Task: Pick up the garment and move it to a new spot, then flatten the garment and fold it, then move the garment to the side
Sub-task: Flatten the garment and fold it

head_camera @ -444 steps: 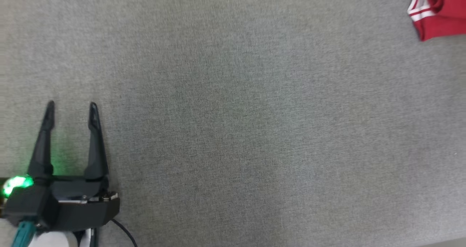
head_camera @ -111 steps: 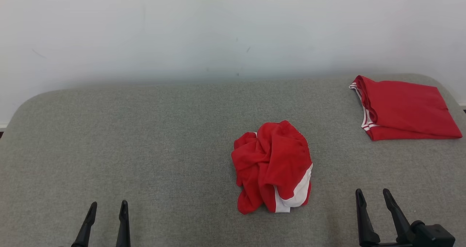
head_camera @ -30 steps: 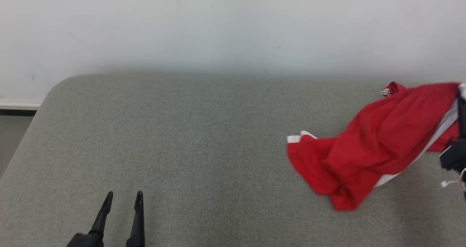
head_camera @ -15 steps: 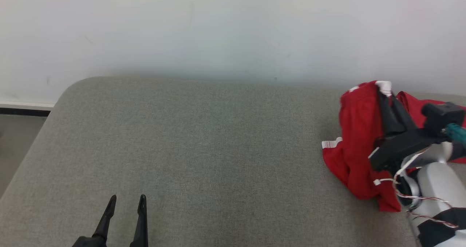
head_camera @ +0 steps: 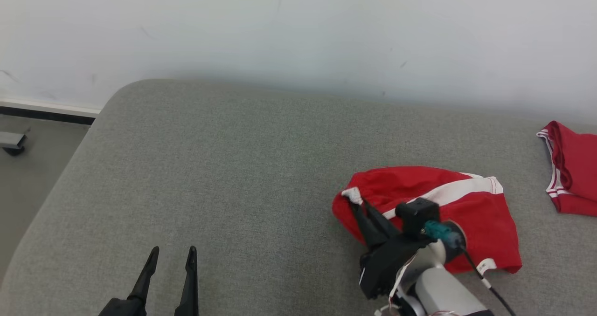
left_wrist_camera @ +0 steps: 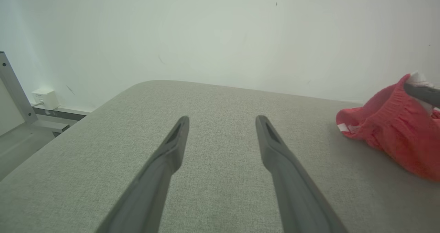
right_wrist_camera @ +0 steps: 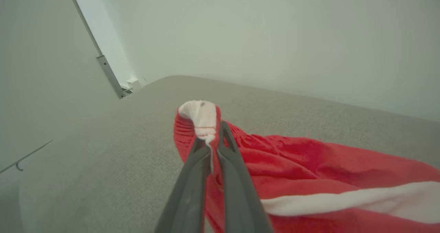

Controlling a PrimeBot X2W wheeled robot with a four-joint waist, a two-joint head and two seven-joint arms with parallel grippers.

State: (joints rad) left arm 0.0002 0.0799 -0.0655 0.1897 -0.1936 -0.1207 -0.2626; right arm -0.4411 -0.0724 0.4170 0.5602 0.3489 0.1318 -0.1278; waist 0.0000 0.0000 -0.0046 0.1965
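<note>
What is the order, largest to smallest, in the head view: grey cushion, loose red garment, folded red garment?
1. Grey cushion.
2. Loose red garment.
3. Folded red garment, cropped by the picture edge.

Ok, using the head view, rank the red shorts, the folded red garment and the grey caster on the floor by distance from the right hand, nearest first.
1. Red shorts: pinched at the waistband by the right hand.
2. Folded red garment: far right.
3. Grey caster: far left, on the floor.

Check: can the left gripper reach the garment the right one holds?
Probably yes: left gripper is open, with bare cushion between it and the garment, pinched at one corner by the right gripper.
</note>
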